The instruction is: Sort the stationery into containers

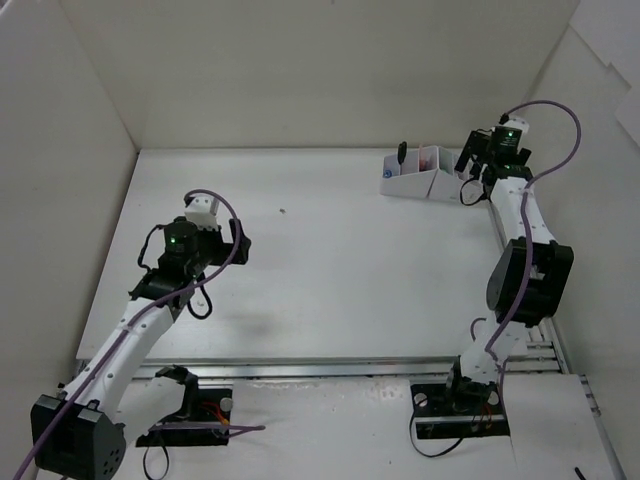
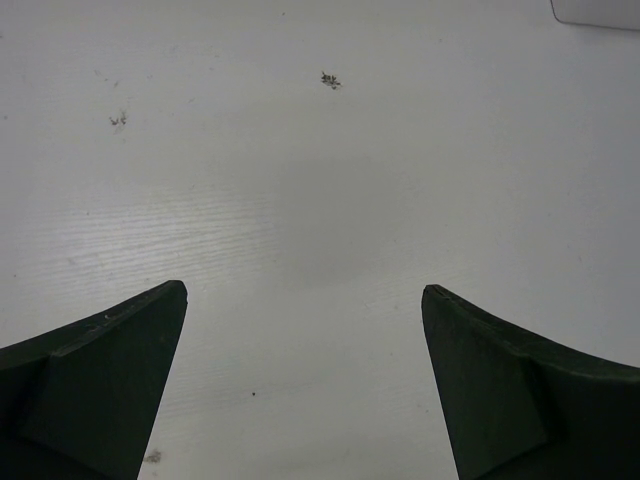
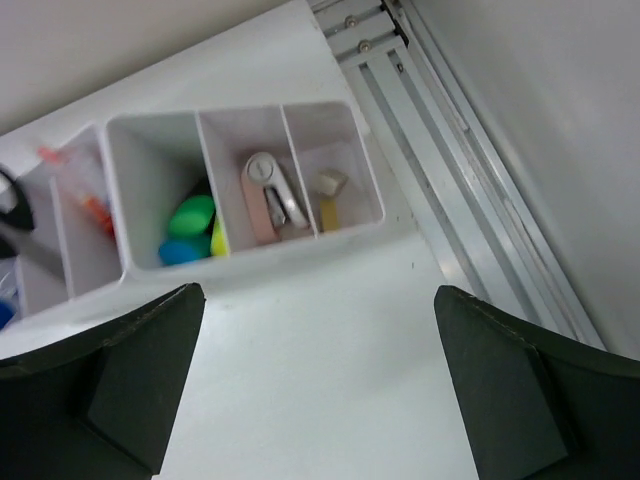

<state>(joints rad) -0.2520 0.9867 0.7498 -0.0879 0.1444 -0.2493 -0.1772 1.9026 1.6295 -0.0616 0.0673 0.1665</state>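
Observation:
The white organiser (image 1: 425, 183) stands at the far right of the table. In the right wrist view its rim (image 3: 250, 272) lies just ahead of my right gripper (image 3: 318, 291), which is open and empty over bare table. The compartments hold green, blue and yellow markers (image 3: 190, 228), a pink-and-white item (image 3: 268, 196), beige and yellow erasers (image 3: 329, 196), pink pens (image 3: 82, 190) and black scissors (image 3: 10, 200). My right gripper (image 1: 478, 163) hovers at the organiser's right end. My left gripper (image 1: 238, 245) (image 2: 304, 288) is open and empty over bare table at the left.
An aluminium rail (image 3: 450, 130) runs beside the organiser's right end, and another rail (image 1: 350, 368) crosses the near edge. White walls enclose the table. A small dark speck (image 1: 281, 211) (image 2: 330, 79) lies mid-table. A white corner (image 2: 600, 12) shows at the left wrist view's top right.

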